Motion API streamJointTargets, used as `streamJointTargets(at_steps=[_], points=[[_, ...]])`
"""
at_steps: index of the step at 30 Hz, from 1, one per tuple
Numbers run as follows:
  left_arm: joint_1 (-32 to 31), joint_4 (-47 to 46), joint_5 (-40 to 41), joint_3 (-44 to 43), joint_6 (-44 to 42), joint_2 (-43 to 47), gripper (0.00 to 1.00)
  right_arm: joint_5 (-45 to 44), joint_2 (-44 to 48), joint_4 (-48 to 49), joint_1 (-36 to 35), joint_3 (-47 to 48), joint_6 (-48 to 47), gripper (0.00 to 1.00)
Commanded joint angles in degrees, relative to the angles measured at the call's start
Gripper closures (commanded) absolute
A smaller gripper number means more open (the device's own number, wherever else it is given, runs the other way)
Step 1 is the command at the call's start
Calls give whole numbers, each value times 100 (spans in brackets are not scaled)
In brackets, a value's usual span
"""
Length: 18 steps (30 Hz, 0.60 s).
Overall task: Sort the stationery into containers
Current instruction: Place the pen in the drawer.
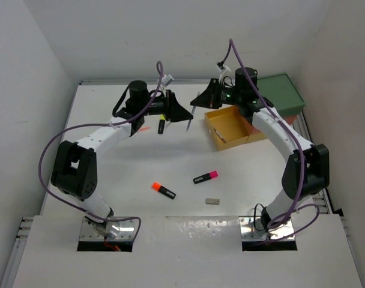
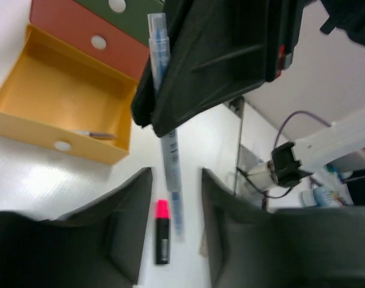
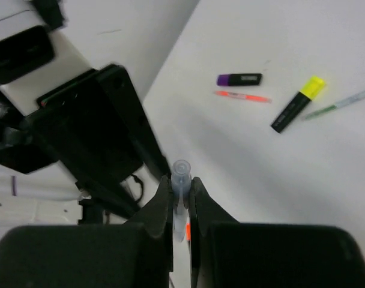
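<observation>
We are clenching the right pincer (image 3: 180, 185) on the grey pen (image 3: 181, 169) above the table (image 1: 128, 174). Our left pincer (image 2: 176, 174) is flanking it, released (not touching). The pink highlighter (image 2: 162, 231) is lying below, near the open yellow drawer (image 2: 32, 133).

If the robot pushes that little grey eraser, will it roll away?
Probably not. The eraser looks like a flat-sided block lying on the table, so it would likely slide rather than roll. It's smaller than the pink highlighter, so probably light and easily knocked aside. It sits low, so gripping it may be fiddly.
</observation>
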<state>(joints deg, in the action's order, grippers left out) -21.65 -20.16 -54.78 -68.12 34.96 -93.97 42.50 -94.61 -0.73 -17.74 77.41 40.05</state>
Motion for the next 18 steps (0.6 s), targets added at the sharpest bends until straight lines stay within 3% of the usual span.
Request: streamJointTargets(at_steps=[1, 3, 4, 5, 6, 9, 18], points=[[38, 1383, -69, -675, -1204, -67, 51, -461, 13, -417, 173, 440, -566, 100], [204, 2249, 508, -1122, -1867, -182, 44, -882, -5, -1257, 358, 695, -1137, 100], [266, 2880, 817, -1273, -2409, -348, 40, -1145, -14, -1628, 367, 1054, -2028, 100], [345, 3217, 1125, -1466, -2702, -471, 39, -1905, -144, -2102, 324, 1283, -2480, 100], [372, 3499, 1650, -1920, -3192, -629, 39, -2182, -198, -2776, 315, 1590, -2850, 100], [311, 4265, 2766, -2651, -3757, -1236, 39, -2780, -338, -3343, 394, 1629, -3538, 100], [-50, 4662, 4343, -3998, -4207, -2879, 40, -3686, -777, -3276, 420, 1233, -4365, 100]])
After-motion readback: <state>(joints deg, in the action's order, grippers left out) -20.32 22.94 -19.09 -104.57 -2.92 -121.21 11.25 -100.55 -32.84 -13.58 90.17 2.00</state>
